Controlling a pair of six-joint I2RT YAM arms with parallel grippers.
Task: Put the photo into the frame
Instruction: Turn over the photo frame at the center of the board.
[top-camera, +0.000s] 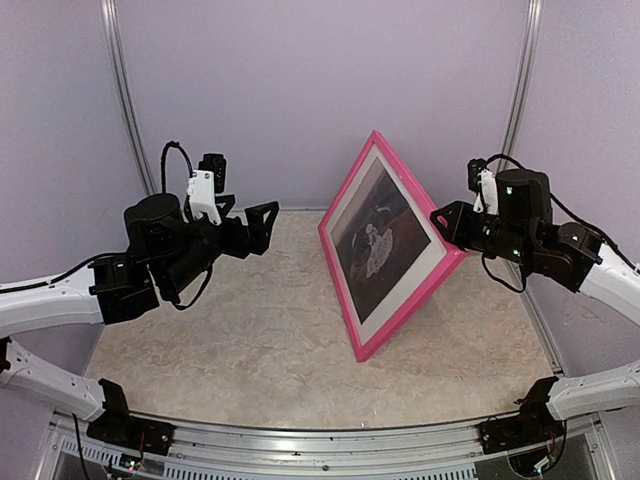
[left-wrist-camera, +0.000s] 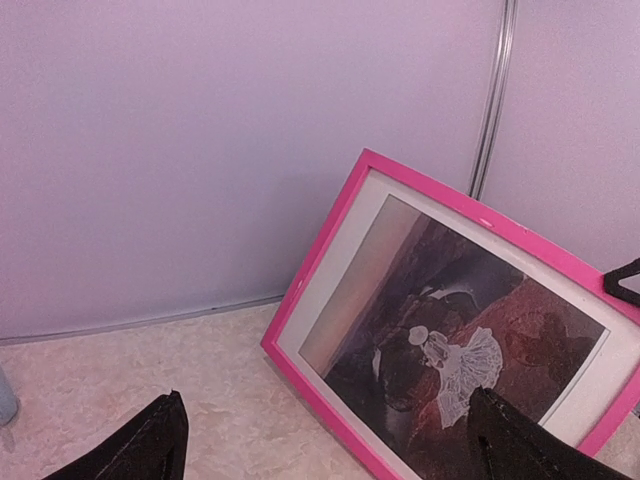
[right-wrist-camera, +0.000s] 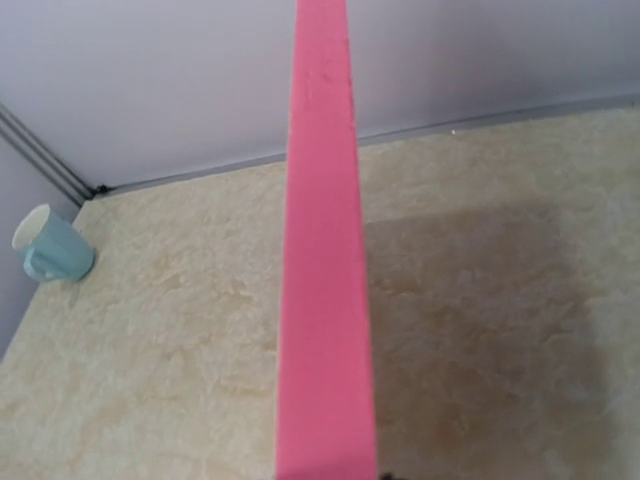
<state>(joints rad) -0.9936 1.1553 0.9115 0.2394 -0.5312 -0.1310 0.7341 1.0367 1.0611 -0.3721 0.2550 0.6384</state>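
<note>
The pink frame (top-camera: 348, 182) hangs tilted above the table, one corner down, front facing left. The photo (top-camera: 375, 245), dark reddish-brown with a small white figure, sits inside it behind a white border. My right gripper (top-camera: 452, 228) is shut on the frame's right rail near the right corner and holds it up. In the right wrist view the pink rail (right-wrist-camera: 320, 300) runs down the middle; my fingers are hidden there. My left gripper (top-camera: 262, 215) is open and empty, in the air left of the frame. The left wrist view shows the frame (left-wrist-camera: 310, 270) and the photo (left-wrist-camera: 440, 340) beyond my gripper (left-wrist-camera: 330, 440).
A pale blue mug (right-wrist-camera: 55, 255) stands at the table's far left corner by the wall. The beige marbled table (top-camera: 250, 330) is closed in by purple walls at the back and sides.
</note>
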